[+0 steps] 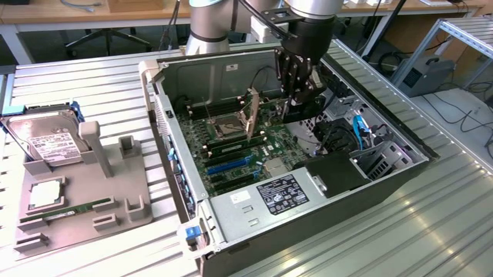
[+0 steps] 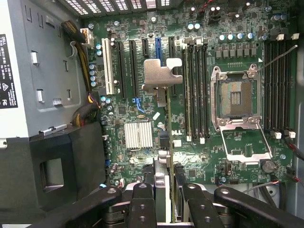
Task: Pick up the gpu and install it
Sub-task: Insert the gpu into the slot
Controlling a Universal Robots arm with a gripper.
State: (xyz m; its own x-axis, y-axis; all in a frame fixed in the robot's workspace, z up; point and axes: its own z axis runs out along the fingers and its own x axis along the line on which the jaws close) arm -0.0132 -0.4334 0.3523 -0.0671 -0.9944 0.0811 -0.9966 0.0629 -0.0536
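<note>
My gripper [image 1: 297, 98] hangs inside the open computer case [image 1: 381, 173], above the motherboard [image 1: 239, 147]. It is shut on the gpu [image 1: 303, 109], which shows as a dark slab under the fingers. In the wrist view the gpu [image 2: 161, 73] is seen edge-on: its silver end bracket points away from the camera and its thin board runs back between the black fingers [image 2: 142, 202]. The card hovers over the expansion slots, roughly in line with the blue slot [image 2: 158, 47], and I cannot tell whether it touches the board.
The CPU socket [image 2: 236, 97] stands open with its frame raised [image 1: 250, 115]. A power supply [image 1: 269, 196] fills the case's near end. On the exterior view's left, a grey fixture [image 1: 77, 225] holds a hard drive [image 1: 50, 144], a CPU [image 1: 45, 193] and a RAM stick [image 1: 73, 209].
</note>
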